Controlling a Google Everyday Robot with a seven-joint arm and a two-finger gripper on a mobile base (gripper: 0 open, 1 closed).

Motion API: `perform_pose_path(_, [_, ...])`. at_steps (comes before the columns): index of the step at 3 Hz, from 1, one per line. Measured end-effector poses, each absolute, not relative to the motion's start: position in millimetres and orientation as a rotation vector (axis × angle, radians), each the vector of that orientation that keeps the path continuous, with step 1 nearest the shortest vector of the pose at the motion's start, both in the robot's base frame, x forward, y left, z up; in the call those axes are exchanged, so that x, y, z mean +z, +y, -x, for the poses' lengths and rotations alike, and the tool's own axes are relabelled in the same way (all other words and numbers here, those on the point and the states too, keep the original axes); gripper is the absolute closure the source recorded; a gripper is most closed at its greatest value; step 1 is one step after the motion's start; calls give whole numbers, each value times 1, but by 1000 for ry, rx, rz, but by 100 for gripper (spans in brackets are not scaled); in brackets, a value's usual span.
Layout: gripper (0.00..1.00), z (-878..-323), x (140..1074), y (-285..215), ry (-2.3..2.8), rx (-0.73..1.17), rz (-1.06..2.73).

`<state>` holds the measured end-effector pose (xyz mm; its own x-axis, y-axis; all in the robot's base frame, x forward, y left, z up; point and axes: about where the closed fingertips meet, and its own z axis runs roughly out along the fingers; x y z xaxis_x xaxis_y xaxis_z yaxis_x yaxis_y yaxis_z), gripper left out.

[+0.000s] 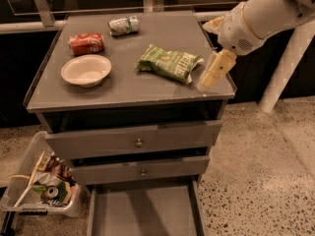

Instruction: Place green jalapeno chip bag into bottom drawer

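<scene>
Bag [170, 62] on the top, drawer [142, 213] open below, gripper [215, 72] just beside the bag.

The bag lies flat on the right half of the cabinet top [123, 95], neither gripped nor lifted. The task looks barely begun: the grasp, the carry down and the release are all left to do. The drawer, lowest in the cabinet, is pulled out with its grey floor showing, so no opening step seems needed. The gripper hangs at the top's right edge, near the bag's right end and apart from it. Nothing shows in its hold, and it is spread wide open. Farther left sit a bowl [86, 70], a red can [86, 43] and a crushed can [123, 25]. A bin [44, 188] of scraps stands on the floor left of the drawer.
</scene>
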<state>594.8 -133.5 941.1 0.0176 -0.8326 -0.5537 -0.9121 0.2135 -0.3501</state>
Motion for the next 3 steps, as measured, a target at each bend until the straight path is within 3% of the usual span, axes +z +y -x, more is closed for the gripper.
perform_pose_path(3, [0, -655, 913, -99, 1700, 347, 1457])
